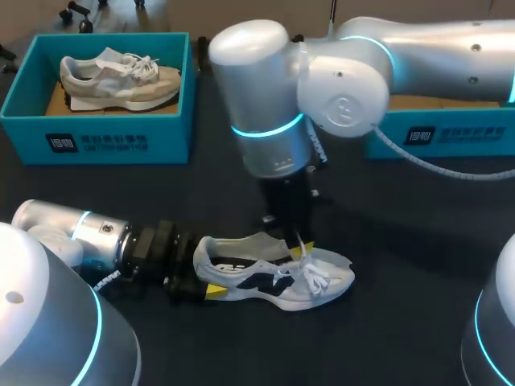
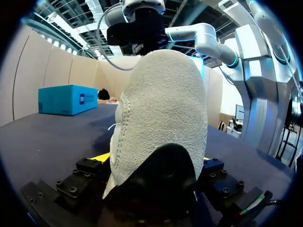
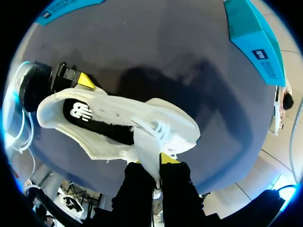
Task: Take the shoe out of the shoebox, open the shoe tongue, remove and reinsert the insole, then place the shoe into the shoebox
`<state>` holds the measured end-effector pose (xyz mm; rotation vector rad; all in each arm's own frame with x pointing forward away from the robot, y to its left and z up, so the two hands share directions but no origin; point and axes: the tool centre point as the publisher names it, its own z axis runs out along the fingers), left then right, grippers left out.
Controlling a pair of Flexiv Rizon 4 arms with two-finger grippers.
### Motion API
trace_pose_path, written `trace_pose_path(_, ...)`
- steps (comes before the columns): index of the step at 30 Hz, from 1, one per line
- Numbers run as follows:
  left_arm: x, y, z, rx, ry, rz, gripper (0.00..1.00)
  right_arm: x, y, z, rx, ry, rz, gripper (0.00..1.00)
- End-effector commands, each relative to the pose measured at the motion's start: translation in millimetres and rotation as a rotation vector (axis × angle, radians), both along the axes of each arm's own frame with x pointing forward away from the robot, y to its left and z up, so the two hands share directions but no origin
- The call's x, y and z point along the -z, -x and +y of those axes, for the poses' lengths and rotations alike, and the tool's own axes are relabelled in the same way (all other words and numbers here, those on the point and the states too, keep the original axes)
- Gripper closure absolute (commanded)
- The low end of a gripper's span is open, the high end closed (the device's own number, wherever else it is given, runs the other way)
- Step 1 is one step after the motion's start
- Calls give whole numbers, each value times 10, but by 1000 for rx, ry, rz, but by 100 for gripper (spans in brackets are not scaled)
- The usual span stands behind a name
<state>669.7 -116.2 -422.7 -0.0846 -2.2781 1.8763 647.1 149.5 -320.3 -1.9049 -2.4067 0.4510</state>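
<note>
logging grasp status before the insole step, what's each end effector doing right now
Left end effector: closed on the heel of the shoe.
Right end effector: closed on the shoe tongue, pinched between its tips.

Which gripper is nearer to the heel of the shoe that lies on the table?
Left. The left gripper clamps the heel itself; the right gripper pinches the tongue, farther forward.
</note>
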Motion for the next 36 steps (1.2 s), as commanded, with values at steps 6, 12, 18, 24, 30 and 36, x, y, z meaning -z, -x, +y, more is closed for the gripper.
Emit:
trace_pose_path(6, 18, -12, -4, -3, 0, 0, 100, 36, 6, -427, -5, -155, -1, 100)
trace_pose_path(12, 18, -12, -4, -3, 0, 0, 100, 101, 12, -618, -9, -209, -2, 100)
trace_pose_path(18, 18, -12, -4, -3, 0, 0, 100, 188, 55, -765, 0, -262, -7, 93)
trace_pose_path(24, 18, -12, -4, -3, 0, 0, 100, 236, 95, -847, 8, -282, -6, 71)
trace_pose_path(30, 18, -12, -4, -3, 0, 0, 100, 103, 174, -895, 9, -255, -34, 59)
trace_pose_path(36, 18, -12, -4, -3, 0, 0, 100, -174, 240, -858, -44, -196, -94, 60)
